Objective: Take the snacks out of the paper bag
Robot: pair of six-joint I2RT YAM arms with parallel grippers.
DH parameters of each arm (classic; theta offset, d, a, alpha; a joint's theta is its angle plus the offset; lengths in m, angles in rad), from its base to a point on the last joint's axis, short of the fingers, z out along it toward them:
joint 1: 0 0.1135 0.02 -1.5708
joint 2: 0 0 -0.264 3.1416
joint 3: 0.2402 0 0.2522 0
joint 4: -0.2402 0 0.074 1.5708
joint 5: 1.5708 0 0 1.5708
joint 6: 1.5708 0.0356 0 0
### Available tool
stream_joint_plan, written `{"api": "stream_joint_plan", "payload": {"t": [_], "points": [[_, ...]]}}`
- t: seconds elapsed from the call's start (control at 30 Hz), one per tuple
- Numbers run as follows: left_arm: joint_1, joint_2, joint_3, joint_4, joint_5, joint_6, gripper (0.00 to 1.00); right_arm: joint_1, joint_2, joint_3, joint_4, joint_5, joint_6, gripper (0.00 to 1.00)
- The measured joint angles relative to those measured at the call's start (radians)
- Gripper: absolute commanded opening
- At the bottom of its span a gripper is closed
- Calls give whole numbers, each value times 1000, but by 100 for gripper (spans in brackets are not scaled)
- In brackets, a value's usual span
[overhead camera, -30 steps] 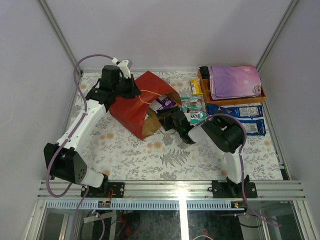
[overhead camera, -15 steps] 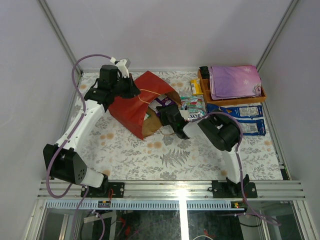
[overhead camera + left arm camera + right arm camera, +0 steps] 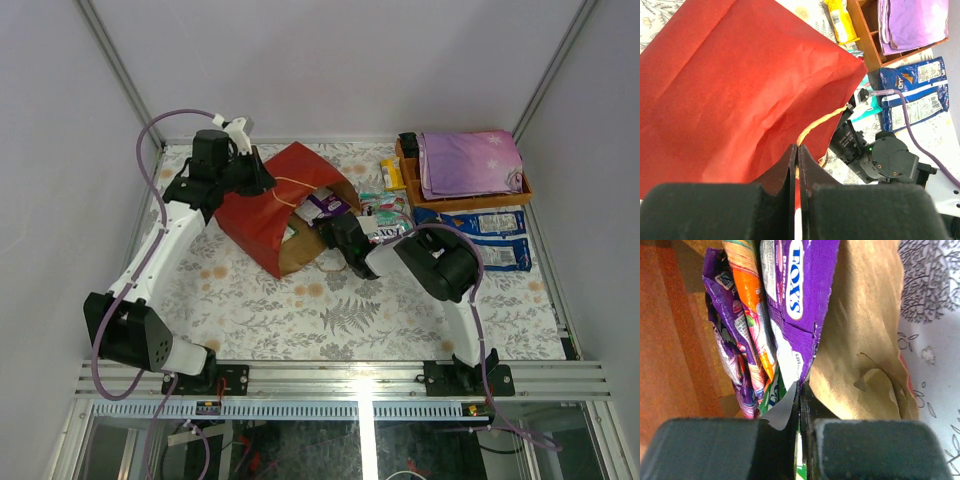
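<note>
The red paper bag (image 3: 262, 212) lies on its side with its mouth toward the right arm. My left gripper (image 3: 266, 183) is shut on the bag's thin loop handle (image 3: 816, 125), its jaws pressed together around the cord (image 3: 796, 150). My right gripper (image 3: 323, 225) reaches into the bag's mouth. In the right wrist view it (image 3: 800, 390) is shut on the lower edge of a purple FOX'S packet (image 3: 796, 295). Beside that packet, inside the bag, are an orange packet (image 3: 747, 295), another purple one (image 3: 725, 352) and a green one (image 3: 772, 395). The bag's brown inner side (image 3: 865, 330) shows to the right.
Teal and green packets (image 3: 385, 210) and a yellow packet (image 3: 392, 173) lie on the table right of the bag. Two blue-and-white packs (image 3: 480, 222) lie near the right edge. An orange-brown tray (image 3: 522, 190) with a purple cloth (image 3: 470, 160) stands at the back right.
My right gripper has shut on the purple FOX'S packet. The left gripper has shifted slightly with the handle still in it.
</note>
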Motion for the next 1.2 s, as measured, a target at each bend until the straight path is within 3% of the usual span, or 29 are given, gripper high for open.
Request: {"api": "stream_joint_plan", "payload": {"t": [0.27,0.7,0.9,1.2], "points": [[26,-55,-28,3,-49,0,0,33,-8,24,-29,-61,-97,0],[62,-229,-104,-16,-338,62,0,268,4,245,-160,-211,-234,0],[70,-211,-148,-18,-360,73,0,318,-69,100,-175,-291,-325,0],[103,-206,-151,-17,-350,73,0,418,-507,-177,-237,-484,-580,0]]}}
